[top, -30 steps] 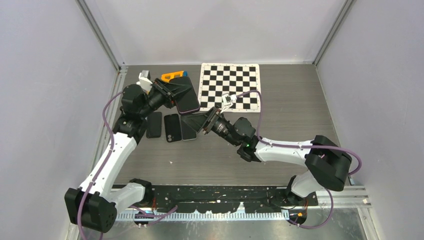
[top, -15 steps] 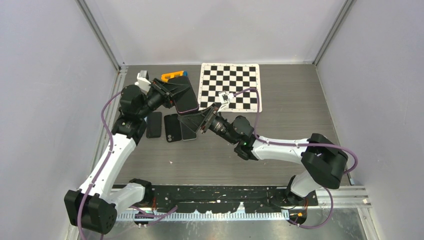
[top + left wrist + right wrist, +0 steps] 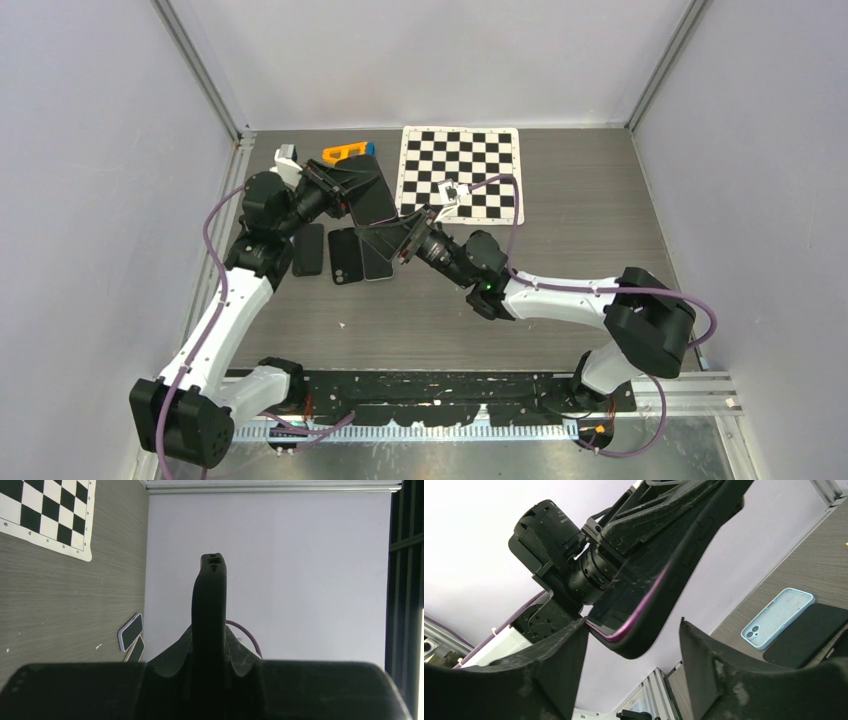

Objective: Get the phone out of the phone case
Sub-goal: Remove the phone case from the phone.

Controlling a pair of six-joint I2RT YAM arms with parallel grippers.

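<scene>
The phone, purple-edged and in its black case (image 3: pixel 374 200), is held in the air over the table's left back part. My left gripper (image 3: pixel 338 188) is shut on its far end. In the left wrist view the case (image 3: pixel 210 595) stands edge-on between the two fingers. My right gripper (image 3: pixel 388 238) is open just below the phone's near corner. In the right wrist view that corner (image 3: pixel 659 605) hangs between my spread fingers (image 3: pixel 561 655), with the left one close to the purple edge. The left gripper's body (image 3: pixel 574 555) shows behind it.
Several phones and cases (image 3: pixel 344 256) lie in a row on the table under the grippers, among them a light blue case (image 3: pixel 779 617). An orange object (image 3: pixel 343 153) lies at the back left. A checkerboard mat (image 3: pixel 470 175) lies at the back centre.
My right gripper has barely moved, and its open jaws are now closing around the phone's near corner. The left gripper has kept its hold and barely shifted.
</scene>
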